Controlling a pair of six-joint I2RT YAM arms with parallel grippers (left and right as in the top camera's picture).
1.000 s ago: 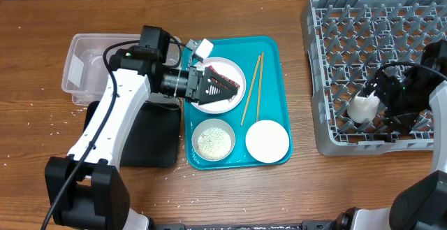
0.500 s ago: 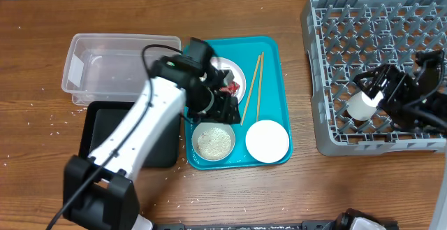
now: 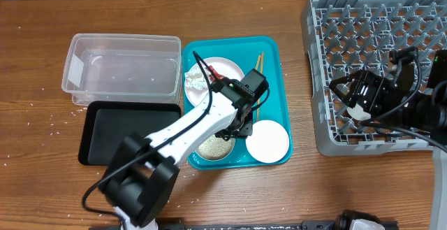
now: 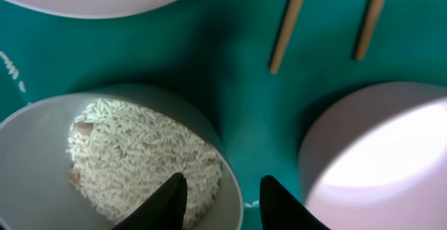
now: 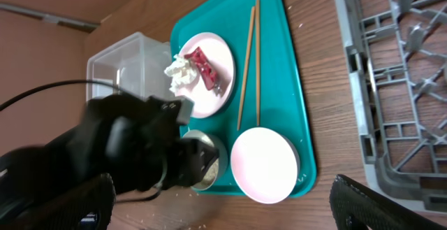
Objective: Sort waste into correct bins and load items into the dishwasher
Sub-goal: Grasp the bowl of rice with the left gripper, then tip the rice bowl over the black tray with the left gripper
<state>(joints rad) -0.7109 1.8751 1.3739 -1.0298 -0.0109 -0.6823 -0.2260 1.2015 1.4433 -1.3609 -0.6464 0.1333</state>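
The left gripper [image 4: 220,188] hangs over the near left corner of the teal tray [image 3: 272,55], closing. Its fingers [image 4: 171,200] are parted astride the right rim of the rice bowl [image 3: 209,146], one tip over the rice [image 4: 140,153] and the other over bare tray. I cannot tell whether they touch the rim.

The empty bowl [image 3: 267,140] sits in the tray's near right corner, just beside the rice bowl. The plate [image 3: 227,68] lies in the far left part of the tray and carries the tissue [image 5: 180,73] and the red wrapper [image 5: 204,66]. The chopsticks [image 5: 248,62] lie side by side on the tray, right of the plate, running from far to near.

Left of the tray stand the clear tub [image 3: 122,63], at the far side, and the black tray [image 3: 119,132], nearer. Loose grains [image 3: 42,118] dot the table left of them.

Well right of the tray is the rack [image 3: 363,34]. The right gripper [image 3: 361,98] is over its near left part, fingers [image 5: 70,202] spread wide with nothing between them. The cup [image 3: 357,110] shows as a white patch in the rack just beside it.
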